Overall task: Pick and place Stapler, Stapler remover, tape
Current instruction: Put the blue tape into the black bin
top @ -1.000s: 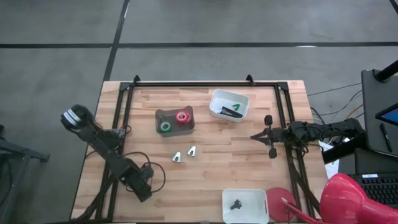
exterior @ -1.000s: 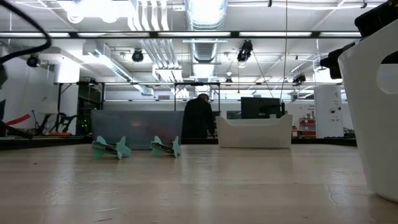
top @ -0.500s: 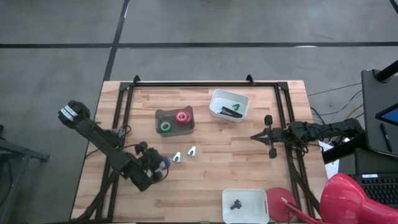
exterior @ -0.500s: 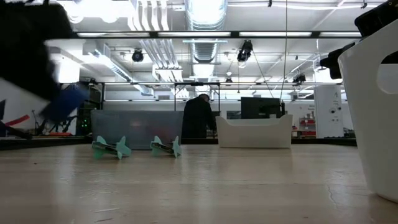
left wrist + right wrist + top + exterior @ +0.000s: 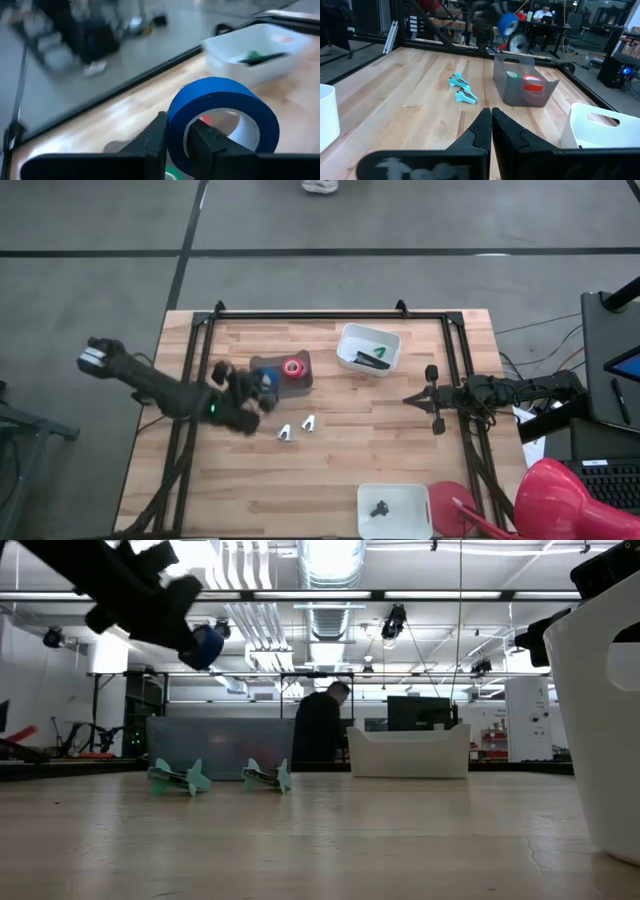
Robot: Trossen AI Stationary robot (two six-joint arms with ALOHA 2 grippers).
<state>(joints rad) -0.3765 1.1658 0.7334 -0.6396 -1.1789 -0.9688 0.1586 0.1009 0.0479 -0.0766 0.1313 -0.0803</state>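
My left gripper (image 5: 260,384) hangs over the dark grey tray (image 5: 300,379), shut on the blue tape roll (image 5: 266,380), which also shows high in the low view (image 5: 207,645). The red roll (image 5: 292,367) lies in the tray. The green roll (image 5: 512,75) lies beside it and is hidden under my arm in the high view. No pink roll shows. Two teal staple removers (image 5: 285,431) (image 5: 309,421) lie on the wood. The black stapler (image 5: 365,359) lies in the far white bin (image 5: 345,336). My right gripper (image 5: 408,398) waits shut at the table's right side. My left gripper pinches the blue roll's wall (image 5: 176,125), with one finger (image 5: 209,142) inside the ring and the other finger (image 5: 156,140) outside it. The roll is lifted clear, standing on edge above the tray, and the red roll (image 5: 204,120) shows through its hole.
A second white bin (image 5: 393,508) with a small black part sits at the near edge. Black frame rails (image 5: 200,350) run along the table's left, far and right sides. A red object (image 5: 550,500) stands off the near right corner. A person (image 5: 320,725) stands in the room behind.
My left arm has swung from the table's near left part toward the far edge and risen, carrying the blue roll lifted clear until it stands over the grey tray. The green roll is now covered in the high view. The person in the background has shifted slightly.
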